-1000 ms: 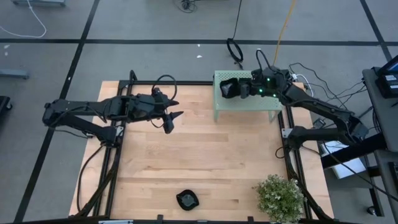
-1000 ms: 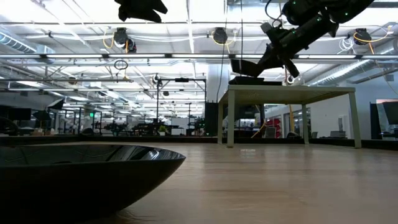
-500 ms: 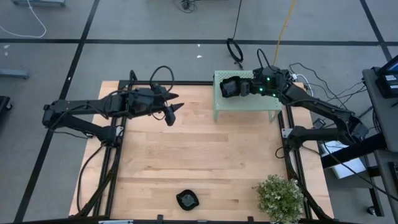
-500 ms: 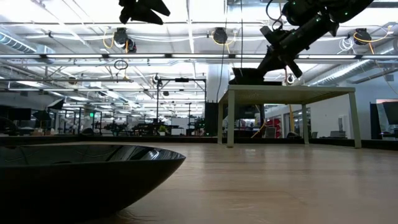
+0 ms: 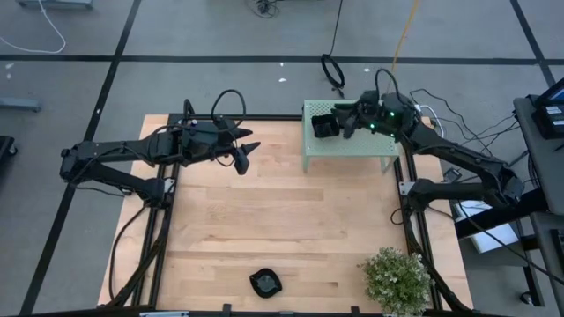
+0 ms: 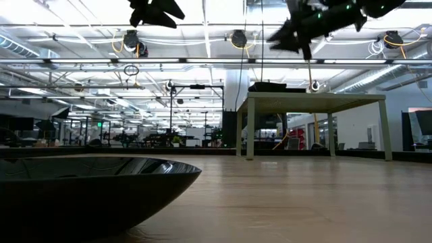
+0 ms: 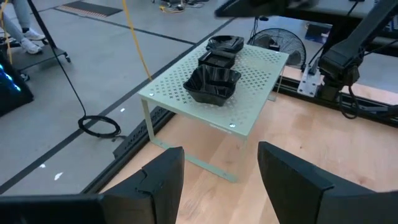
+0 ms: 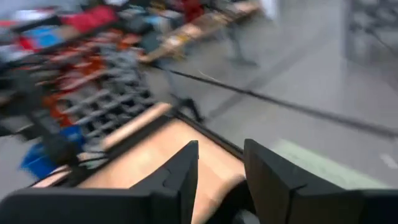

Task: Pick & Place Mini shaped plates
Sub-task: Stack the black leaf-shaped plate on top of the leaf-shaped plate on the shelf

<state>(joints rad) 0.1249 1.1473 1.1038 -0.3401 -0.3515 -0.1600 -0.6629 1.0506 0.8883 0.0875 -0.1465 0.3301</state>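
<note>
Black plate (image 5: 263, 282) sits alone at the table's near edge, well apart from both arms. Left gripper (image 5: 244, 155) hovers spread and empty over the far left of the table. Plates (image 7: 214, 78) are lined up on the stand (image 5: 374, 151). Right gripper (image 5: 348, 121) is above them, fingers parted, holding nothing. Next move: clear the plates going up, don't snag a rim.

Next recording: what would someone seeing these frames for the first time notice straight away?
A cluster of glossy black mini plates sits on the pale green perforated stand at the table's far edge, with the right gripper raised just above them, holding nothing. One more black plate lies alone at the near edge and fills the low view's foreground, beside a bushy green plant. The left gripper hovers open over the bare wood, pointing toward the stand.
</note>
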